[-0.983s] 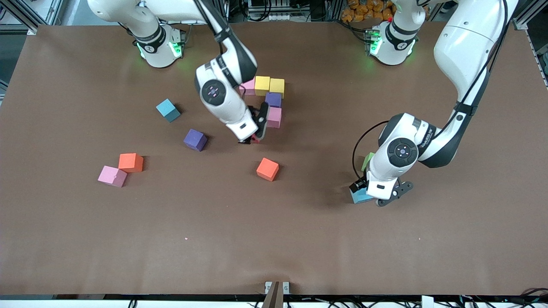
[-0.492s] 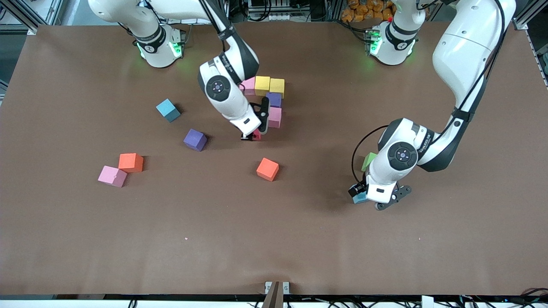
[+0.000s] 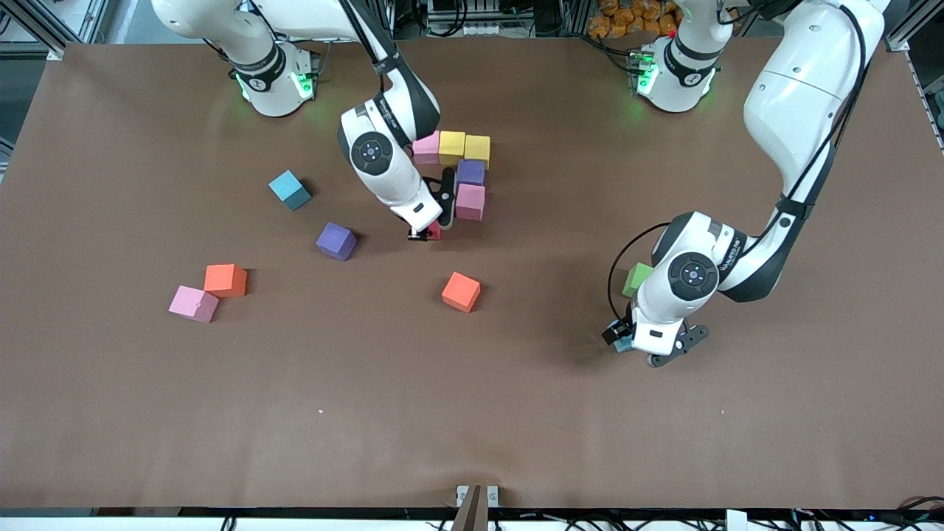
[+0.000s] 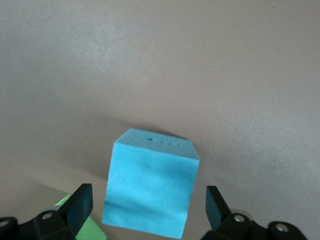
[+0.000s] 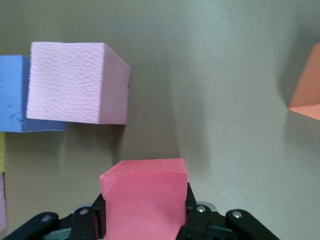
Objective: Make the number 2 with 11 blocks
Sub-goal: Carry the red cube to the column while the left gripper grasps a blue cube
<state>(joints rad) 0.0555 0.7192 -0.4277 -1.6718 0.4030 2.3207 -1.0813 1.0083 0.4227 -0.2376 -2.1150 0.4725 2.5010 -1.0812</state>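
Carrying the red block (image 5: 144, 197) clamped in its fingers, the right pincer (image 3: 430, 231) is drawing closer beside the pink block (image 3: 470, 201) of the number 2 (image 3: 459, 168), while the left pincer (image 4: 148, 212) is hovering spread apart around the cyan block (image 4: 150, 190).

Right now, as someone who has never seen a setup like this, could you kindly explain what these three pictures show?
Two white robot arms work at a brown table, building a digit from coloured foam blocks. The wide picture looks down from a high camera facing them; the other two come from cameras on the arms' wrists.

The right gripper is shut on a red block, just beside the pink block of the started figure: pink, two yellow, purple, pink.

The left gripper is open around a cyan block on the table, next to a green block.

Loose on the table: a teal block, a purple one, two orange ones and a pink one.
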